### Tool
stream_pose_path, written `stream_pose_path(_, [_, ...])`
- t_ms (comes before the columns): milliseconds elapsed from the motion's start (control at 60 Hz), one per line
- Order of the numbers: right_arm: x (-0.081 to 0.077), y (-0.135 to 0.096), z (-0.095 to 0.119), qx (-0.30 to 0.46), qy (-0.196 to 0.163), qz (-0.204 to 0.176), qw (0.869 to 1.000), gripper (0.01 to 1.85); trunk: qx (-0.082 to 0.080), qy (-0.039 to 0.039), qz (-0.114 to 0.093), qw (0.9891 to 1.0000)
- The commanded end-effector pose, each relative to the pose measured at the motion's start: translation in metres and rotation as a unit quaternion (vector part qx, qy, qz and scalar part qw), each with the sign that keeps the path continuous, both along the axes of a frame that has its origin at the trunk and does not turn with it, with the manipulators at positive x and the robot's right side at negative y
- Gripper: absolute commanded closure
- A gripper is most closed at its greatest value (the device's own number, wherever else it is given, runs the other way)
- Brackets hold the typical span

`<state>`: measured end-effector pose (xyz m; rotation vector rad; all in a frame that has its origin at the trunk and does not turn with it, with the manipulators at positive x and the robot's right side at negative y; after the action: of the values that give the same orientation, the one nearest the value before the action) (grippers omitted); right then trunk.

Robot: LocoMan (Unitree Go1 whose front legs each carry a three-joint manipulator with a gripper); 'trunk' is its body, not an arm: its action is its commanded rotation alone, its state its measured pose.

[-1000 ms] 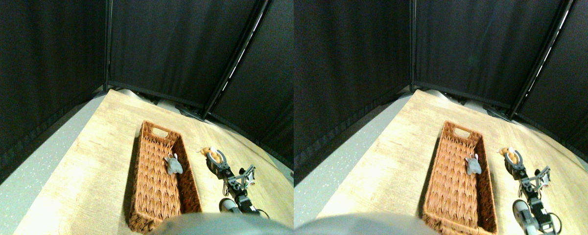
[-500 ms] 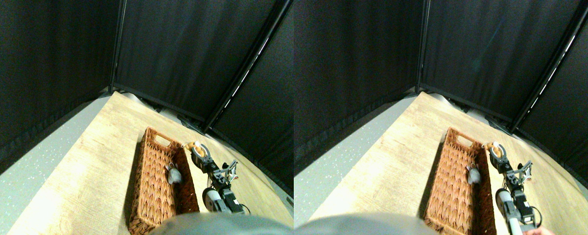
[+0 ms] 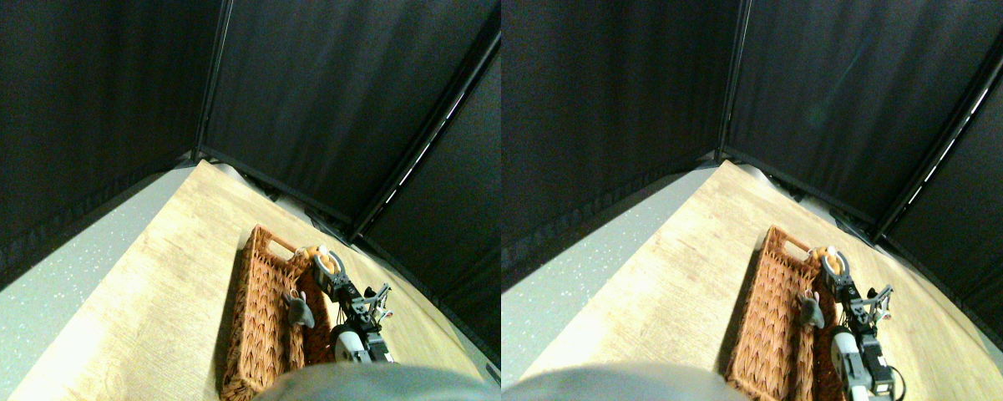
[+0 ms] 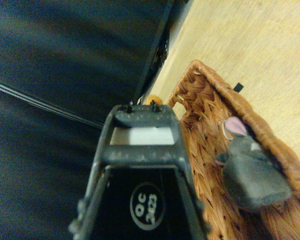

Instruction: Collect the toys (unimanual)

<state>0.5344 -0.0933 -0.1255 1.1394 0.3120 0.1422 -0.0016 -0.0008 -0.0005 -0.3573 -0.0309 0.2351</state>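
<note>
The right arm [image 3: 352, 311] reaches in from the lower right and stretches forward along the right side of the basket [image 3: 255, 334], its dark links rising from a white round joint near the bottom edge. The gripper [image 3: 327, 266] at its tip sits over the far right corner of the basket, just above the woven rim. An orange toy [image 3: 320, 257] sits between the curved jaws, which close round it, so the gripper is clamped on that toy. In the wrist view only a small orange bit [image 4: 153, 103] peeks past the tip of the dark jaw frame [image 4: 140, 170], and the gap between the jaws is hidden there.

A grey toy [image 3: 301, 311] with a pink ear lies inside the basket, on the woven bottom close to the right wall, about midway along its length. The basket rests on a pale wooden tabletop [image 3: 175, 259], with black curtains [image 3: 317, 92] standing behind the table.
</note>
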Motion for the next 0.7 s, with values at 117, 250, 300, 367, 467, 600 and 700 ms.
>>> stream_pose_path(117, [0.000,-0.009,0.003,-0.004,0.017,0.011,1.000,0.96,0.001,0.0065,0.003,1.0000])
stream_pose_path(250, [0.002,-0.017,0.002,-0.001,0.012,-0.014,1.000,0.84,0.009,0.0081,-0.001,0.9999])
stream_pose_path(300, [0.003,-0.019,0.003,0.000,0.010,-0.017,1.000,0.90,0.012,0.0083,-0.003,0.9999])
stream_pose_path(367, [0.005,-0.029,0.004,0.004,0.000,-0.031,0.999,0.98,0.016,0.0092,-0.005,0.9998])
stream_pose_path(467, [0.010,-0.048,0.007,-0.006,-0.019,-0.043,0.999,1.09,0.024,0.0105,-0.010,0.9996])
stream_pose_path(600, [0.008,-0.075,0.011,-0.021,-0.036,-0.106,0.993,1.15,0.039,0.0147,-0.021,0.9989])
stream_pose_path(700, [0.004,-0.098,0.014,-0.033,-0.045,-0.154,0.986,1.16,0.050,0.0178,-0.034,0.9980])
